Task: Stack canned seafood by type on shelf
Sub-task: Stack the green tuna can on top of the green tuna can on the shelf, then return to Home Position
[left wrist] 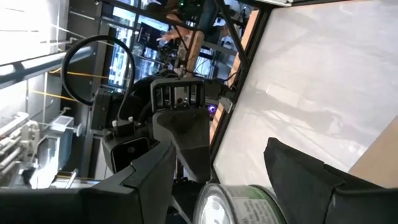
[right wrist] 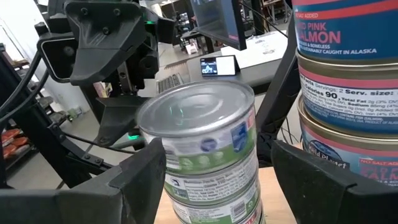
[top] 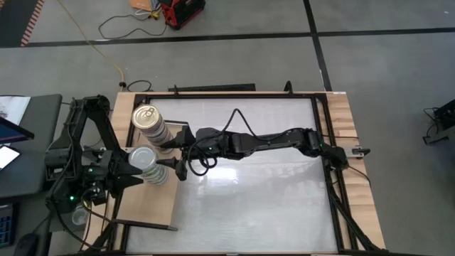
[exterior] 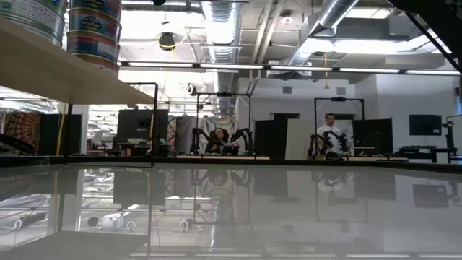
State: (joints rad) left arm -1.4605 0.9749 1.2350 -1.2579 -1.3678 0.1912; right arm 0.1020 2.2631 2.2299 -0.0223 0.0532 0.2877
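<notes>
Because the tins are sorted by type, two separate stacks stand on the shelf (top: 165, 206) at the table's left: the gold-topped stack (top: 151, 124) farther back, the silver-topped stack (top: 146, 163) nearer. Both grippers bracket the silver stack, probably steadying it: the left gripper (top: 134, 169) from the left, the right gripper (top: 173, 168) opposite, each spread with fingers (right wrist: 134, 180) beside the top tin (right wrist: 202, 134).

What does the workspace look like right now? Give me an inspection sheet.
Surface: white tabletop; wooden shelf at its left edge.
Job's things: gold-topped tin stack and silver-topped tin stack, side by side on the shelf.
Clutter: nothing seen.
Claws: right claw open around the silver-topped tin stack; left claw at it from the opposite side.
Cables: black cable looped over the right arm; yellow cord on the floor.
Surroundings: person at distant workstation.
</notes>
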